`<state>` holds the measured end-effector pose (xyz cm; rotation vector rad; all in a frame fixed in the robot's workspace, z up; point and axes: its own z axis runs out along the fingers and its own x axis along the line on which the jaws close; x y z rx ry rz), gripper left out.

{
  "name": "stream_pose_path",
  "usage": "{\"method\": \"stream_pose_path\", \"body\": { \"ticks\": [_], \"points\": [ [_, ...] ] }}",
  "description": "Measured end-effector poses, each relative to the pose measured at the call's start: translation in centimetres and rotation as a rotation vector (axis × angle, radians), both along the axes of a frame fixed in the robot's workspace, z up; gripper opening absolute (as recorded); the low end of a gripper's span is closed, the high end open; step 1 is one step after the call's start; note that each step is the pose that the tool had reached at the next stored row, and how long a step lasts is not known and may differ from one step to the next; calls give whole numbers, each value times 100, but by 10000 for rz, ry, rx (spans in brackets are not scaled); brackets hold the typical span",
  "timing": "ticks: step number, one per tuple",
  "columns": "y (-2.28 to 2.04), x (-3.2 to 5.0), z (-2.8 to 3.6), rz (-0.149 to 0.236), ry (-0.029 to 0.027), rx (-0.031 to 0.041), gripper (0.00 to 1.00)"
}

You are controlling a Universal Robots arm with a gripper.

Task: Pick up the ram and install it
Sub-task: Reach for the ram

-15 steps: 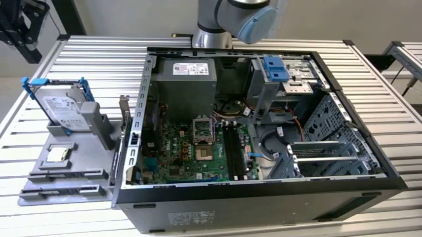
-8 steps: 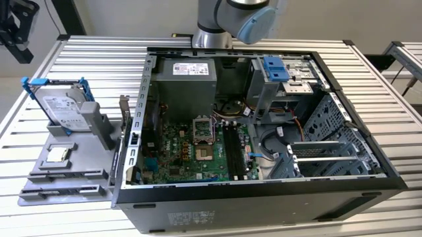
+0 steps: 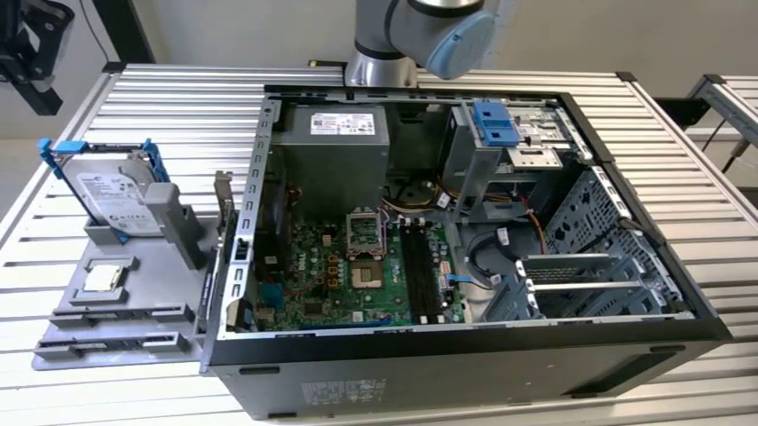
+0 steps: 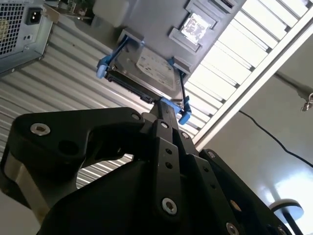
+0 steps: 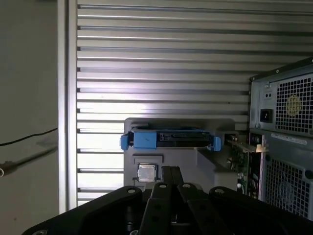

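A slim dark stick that looks like the ram (image 3: 223, 202) stands on end at the right edge of the grey fixture (image 3: 119, 333), close to the open computer case (image 3: 474, 355). The motherboard's black slots (image 3: 417, 262) lie inside the case. My gripper (image 5: 170, 169) hangs high above the table, behind the fixture and well away from the stick. Its fingers meet with nothing between them, and the second wrist view shows the gripper (image 4: 164, 108) the same way. The arm (image 3: 414, 35) enters at the exterior view's top.
A silver hard drive in a blue frame (image 3: 113, 191) stands on the fixture, with a small square silver chip (image 3: 105, 277) in front of it. The case holds a power supply (image 3: 343, 146) and a drive cage (image 3: 503, 133). The slatted table (image 3: 177, 106) has edges all around.
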<state>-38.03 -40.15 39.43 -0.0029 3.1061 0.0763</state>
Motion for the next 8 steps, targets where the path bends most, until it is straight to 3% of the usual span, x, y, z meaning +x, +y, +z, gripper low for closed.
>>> {"method": "stream_pose_path", "body": {
  "ticks": [8],
  "points": [
    [-171,8,0,1,48,0,0]
  ]
}}
